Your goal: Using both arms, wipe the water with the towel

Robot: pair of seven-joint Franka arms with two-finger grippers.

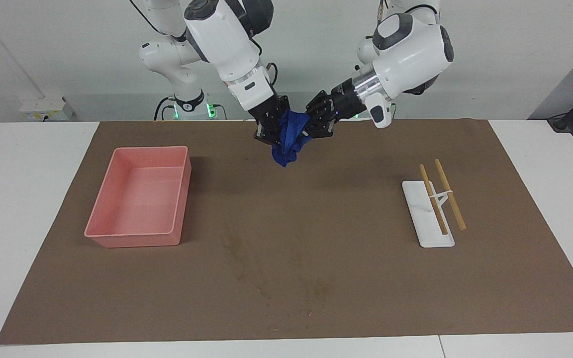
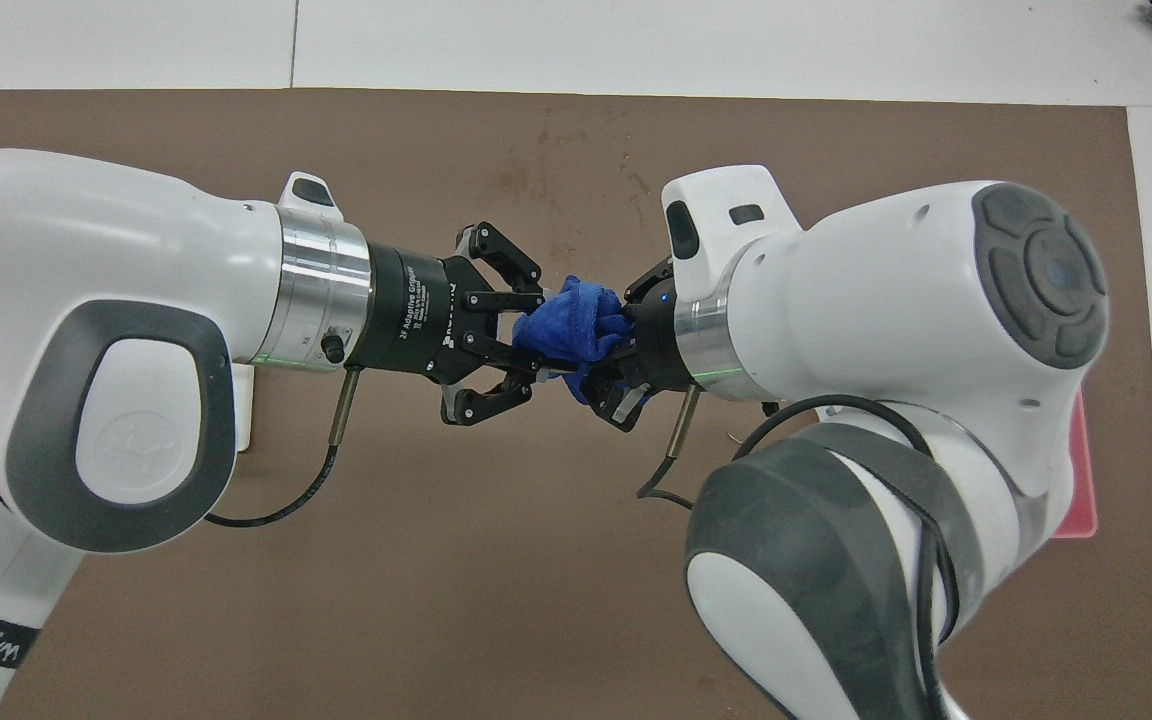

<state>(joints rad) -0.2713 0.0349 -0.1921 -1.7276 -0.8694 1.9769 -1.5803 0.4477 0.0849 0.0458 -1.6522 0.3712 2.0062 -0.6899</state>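
The blue towel [image 1: 289,136] [image 2: 571,325] hangs bunched in the air between the two grippers, over the middle of the brown mat. My right gripper [image 1: 277,133] [image 2: 604,375] is shut on one end of it. My left gripper [image 1: 307,129] [image 2: 534,335] meets it from the other end, fingers parted, with the towel's edge still between them. The water [image 1: 266,278] [image 2: 536,180] shows as faint darker blotches and specks on the mat, farther from the robots than the towel. Nothing touches the water.
A pink tray [image 1: 135,239] [image 2: 1086,470] sits on the mat toward the right arm's end. A white stand holding two wooden sticks [image 1: 433,209] lies toward the left arm's end. The brown mat [image 1: 346,278] covers most of the white table.
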